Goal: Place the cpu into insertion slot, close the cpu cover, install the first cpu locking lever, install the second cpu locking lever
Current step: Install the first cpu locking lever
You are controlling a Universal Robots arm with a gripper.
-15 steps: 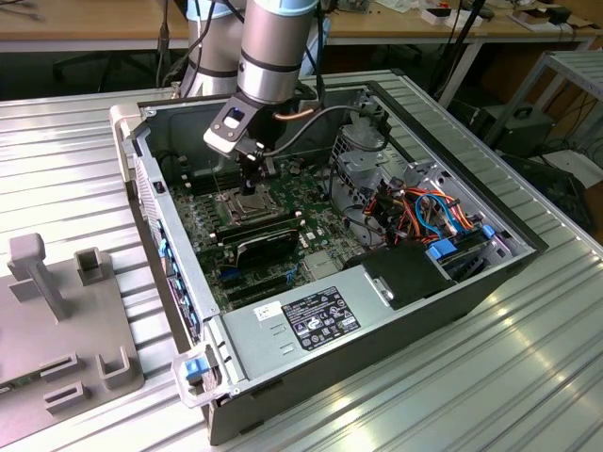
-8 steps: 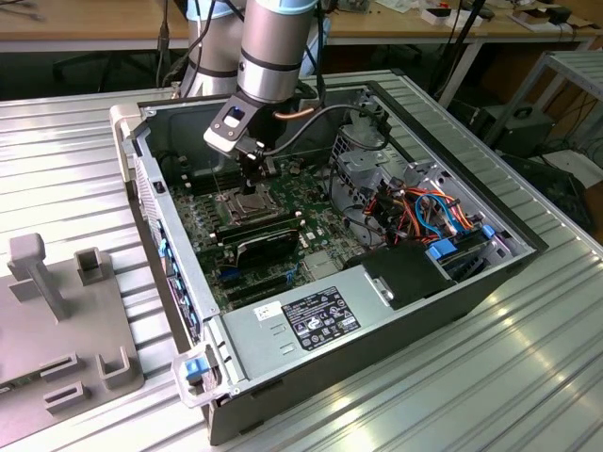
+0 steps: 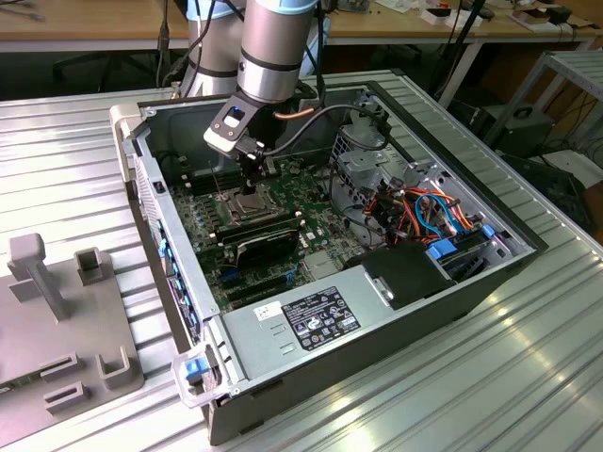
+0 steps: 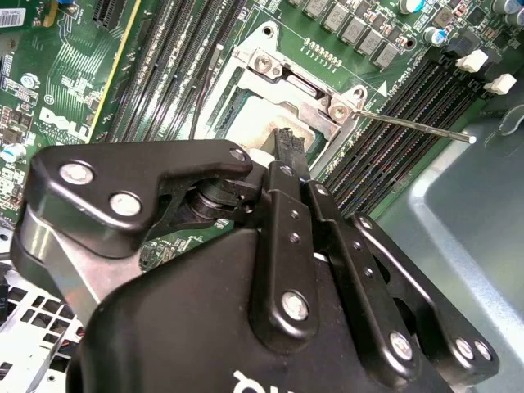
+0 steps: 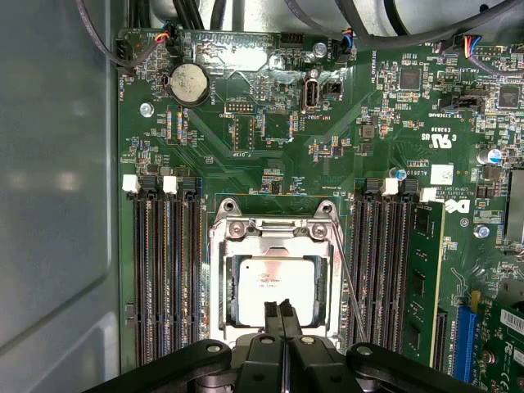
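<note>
Inside the open computer case, the insertion slot [image 5: 219, 270] sits on the green motherboard between the memory slots. The cpu [image 5: 270, 282], a silver-grey square, lies in it. The cpu cover [image 5: 274, 240] lies down around the cpu as a silver frame. My gripper [image 5: 282, 315] is shut, with its black fingertips [image 4: 286, 147] together just above the cpu's edge and nothing visible between them. A thin locking lever [image 5: 348, 282] runs along one side of the slot, and its free end [image 4: 458, 135] sticks out over the memory slots. In the exterior view the gripper [image 3: 251, 186] hangs right above the slot [image 3: 247, 205].
Rows of black memory slots [image 5: 164, 270] flank the socket, with a green memory stick [image 5: 424, 278] on one side. A black expansion card [image 3: 268, 243], a power supply [image 3: 311, 320] and cable bundles [image 3: 433, 212] crowd the case. A grey fixture [image 3: 57, 320] stands outside at the exterior view's left.
</note>
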